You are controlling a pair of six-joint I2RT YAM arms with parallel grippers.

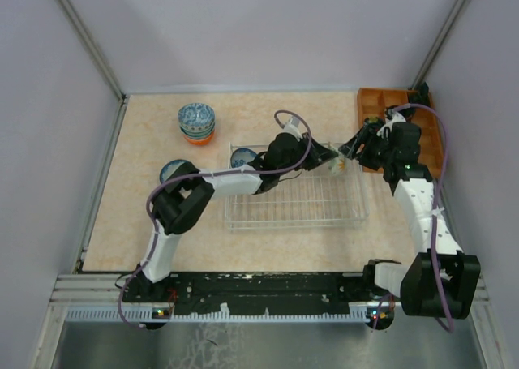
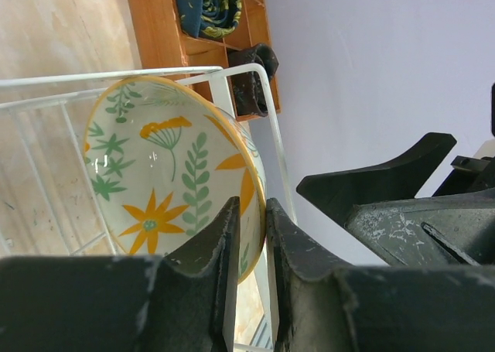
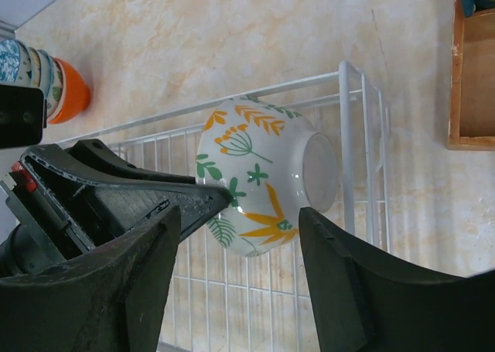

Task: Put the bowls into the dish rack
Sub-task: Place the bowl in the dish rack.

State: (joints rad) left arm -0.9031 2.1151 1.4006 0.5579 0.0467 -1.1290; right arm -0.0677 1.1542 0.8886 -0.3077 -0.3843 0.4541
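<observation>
**Floral bowl [image 2: 155,182] stood on edge at the far right corner of the dish rack [image 1: 308,208]**

Top view: both arms meet over that corner. A stack of bowls [image 1: 197,122] and a single bowl [image 1: 173,171] sit on the worktop [image 1: 268,113], not yet loaded. Another bowl lies in the rack's far left corner.

Left wrist: only here does the painted inside show. The left end effector [image 2: 252,205] straddles the rim with a narrow gap. Whether it pinches or stands just clear, I cannot tell. Standing the bowl on edge probably saves room.

Right wrist: this view alone shows the bowl's outside and foot, just inside the rack's end wires. The right end effector [image 3: 240,213] stands wide, gripping nothing, likely guarding against a tip.
</observation>
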